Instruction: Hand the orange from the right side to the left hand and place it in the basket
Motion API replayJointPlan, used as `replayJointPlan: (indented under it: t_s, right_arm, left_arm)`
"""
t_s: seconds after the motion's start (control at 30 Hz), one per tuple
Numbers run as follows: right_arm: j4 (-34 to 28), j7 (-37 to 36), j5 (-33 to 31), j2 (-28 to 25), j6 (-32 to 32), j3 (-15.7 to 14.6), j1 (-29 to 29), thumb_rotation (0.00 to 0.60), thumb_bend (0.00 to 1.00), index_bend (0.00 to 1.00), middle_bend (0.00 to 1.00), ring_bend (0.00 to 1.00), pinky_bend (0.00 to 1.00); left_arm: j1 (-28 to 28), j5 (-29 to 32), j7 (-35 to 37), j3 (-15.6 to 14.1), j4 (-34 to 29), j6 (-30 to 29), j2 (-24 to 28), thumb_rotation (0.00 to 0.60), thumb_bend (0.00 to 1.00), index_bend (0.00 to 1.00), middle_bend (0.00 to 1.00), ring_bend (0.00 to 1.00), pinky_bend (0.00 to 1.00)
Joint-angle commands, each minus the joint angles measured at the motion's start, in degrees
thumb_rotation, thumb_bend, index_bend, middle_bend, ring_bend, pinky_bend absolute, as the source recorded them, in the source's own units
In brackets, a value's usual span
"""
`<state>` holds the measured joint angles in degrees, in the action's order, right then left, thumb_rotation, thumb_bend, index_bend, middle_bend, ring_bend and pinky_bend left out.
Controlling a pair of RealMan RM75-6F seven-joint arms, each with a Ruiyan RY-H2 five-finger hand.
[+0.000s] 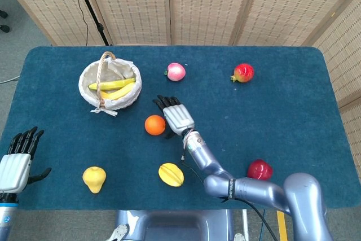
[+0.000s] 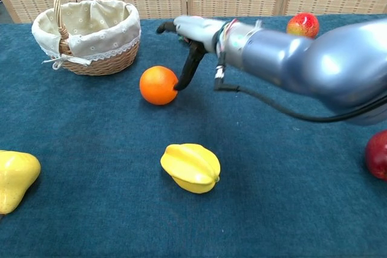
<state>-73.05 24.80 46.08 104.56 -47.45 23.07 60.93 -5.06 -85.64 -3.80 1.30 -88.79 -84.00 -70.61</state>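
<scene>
Right robot hand [image 1: 176,117] open, fingers spread, thumb touching round glossy orange [image 1: 154,125] on blue felt table [image 1: 282,111].

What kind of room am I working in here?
Probably a lab or test cell, not a kitchen: woven folding screens wall off a blue cloth-covered table, with fruit like the orange spaced out as props.
</scene>
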Motion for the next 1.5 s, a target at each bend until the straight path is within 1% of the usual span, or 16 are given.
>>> replayJointPlan:
  t_s: [0.03, 0.17, 0.27, 0.33, 0.37, 0.4, 0.47, 0.6, 0.67, 0.87, 1.0, 1.1, 1.23, 1.4, 1.5]
  right_arm:
    - [-7.6, 3.2, 3.4, -7.9, -4.7, -2.0, -3.3, 0.600, 0.00, 0.02, 0.00, 0.00, 0.02]
    - [-15.9, 3.4, 6.2, -15.9, -8.5, -3.9, -7.8, 0.600, 0.00, 0.08, 0.02, 0.01, 0.03]
    - [-23.0, 2.4, 10.3, -22.4, -12.2, -6.6, -12.5, 0.600, 0.00, 0.13, 0.05, 0.02, 0.04]
    - [-28.7, 0.3, 15.0, -28.1, -16.9, -10.1, -18.0, 0.600, 0.00, 0.14, 0.06, 0.04, 0.05]
    - [-32.0, -1.2, 18.9, -31.3, -20.0, -12.5, -21.4, 0.600, 0.00, 0.15, 0.07, 0.04, 0.05]
    - [-33.8, -3.1, 22.4, -33.6, -21.9, -14.4, -23.7, 0.600, 0.00, 0.15, 0.07, 0.05, 0.05]
    - [-35.6, -5.9, 27.6, -37.1, -25.5, -17.4, -27.8, 0.600, 0.00, 0.16, 0.08, 0.06, 0.06]
    - [-36.5, -9.1, 33.5, -41.0, -30.3, -20.9, -32.7, 0.600, 0.00, 0.17, 0.10, 0.07, 0.06]
    - [-35.8, -11.4, 37.0, -43.4, -34.4, -23.5, -36.9, 0.600, 0.00, 0.18, 0.10, 0.07, 0.06]
    - [-32.1, -15.1, 39.9, -44.8, -39.0, -25.8, -42.1, 0.600, 0.00, 0.20, 0.11, 0.08, 0.06]
    - [-28.2, -17.3, 39.9, -43.8, -40.9, -26.5, -45.1, 0.600, 0.00, 0.21, 0.12, 0.09, 0.06]
    - [-26.5, -19.6, 39.6, -43.0, -41.5, -27.0, -46.9, 0.600, 0.00, 0.22, 0.12, 0.09, 0.06]
    - [-23.9, -24.0, 40.3, -41.4, -43.5, -27.3, -49.7, 0.600, 0.00, 0.22, 0.12, 0.09, 0.06]
    - [-22.5, -26.2, 41.5, -40.4, -45.1, -27.3, -51.8, 0.600, 0.00, 0.22, 0.12, 0.09, 0.06]
    - [-22.2, -27.4, 42.2, -40.3, -45.6, -27.1, -52.5, 0.600, 0.00, 0.22, 0.12, 0.09, 0.06]
  left_arm:
    - [0.0, -0.2, -0.2, 0.0, -0.2, -0.2, 0.0, 0.600, 0.15, 0.00, 0.00, 0.00, 0.05]
    - [0.2, -0.4, -0.4, 0.0, -0.5, -0.7, 0.1, 0.600, 0.16, 0.00, 0.00, 0.00, 0.05]
    - [0.3, -0.3, -0.4, 0.0, -0.7, -0.8, 0.2, 0.600, 0.16, 0.00, 0.00, 0.00, 0.05]
    - [0.3, -0.4, 0.0, 0.0, -0.8, -0.9, 0.4, 0.600, 0.16, 0.00, 0.00, 0.00, 0.05]
    - [0.2, -0.6, 0.4, 0.0, -0.8, -0.9, 0.6, 0.600, 0.16, 0.00, 0.00, 0.00, 0.05]
    - [0.2, -0.7, 0.6, 0.0, -0.8, -0.9, 0.8, 0.600, 0.16, 0.00, 0.00, 0.00, 0.05]
    - [0.1, -0.4, 0.6, 0.3, -0.8, -1.0, 0.9, 0.600, 0.16, 0.00, 0.00, 0.00, 0.05]
    - [-0.1, 0.6, 0.5, 1.1, -0.9, -0.8, 0.9, 0.600, 0.16, 0.00, 0.00, 0.00, 0.05]
    - [-0.5, 1.1, 0.2, 1.6, -1.0, -0.4, 0.8, 0.600, 0.16, 0.00, 0.00, 0.00, 0.05]
    - [-1.3, 1.5, -0.7, 2.1, -1.5, 0.4, 0.9, 0.600, 0.16, 0.00, 0.00, 0.00, 0.05]
    - [-2.1, 1.5, -0.4, 2.7, -1.3, 1.0, 0.5, 0.600, 0.16, 0.00, 0.00, 0.00, 0.05]
    - [-3.2, 2.0, -0.1, 3.3, -0.2, 2.3, -0.2, 0.600, 0.16, 0.00, 0.00, 0.00, 0.05]
    - [-6.9, 2.9, 2.6, 4.9, 4.7, 7.0, -2.9, 0.600, 0.16, 0.00, 0.00, 0.00, 0.05]
    - [-11.9, 2.5, 7.1, 6.4, 11.1, 12.1, -7.2, 0.600, 0.16, 0.00, 0.00, 0.00, 0.05]
    - [-14.5, 2.0, 7.5, 7.0, 13.0, 14.1, -10.0, 0.600, 0.16, 0.00, 0.00, 0.00, 0.05]
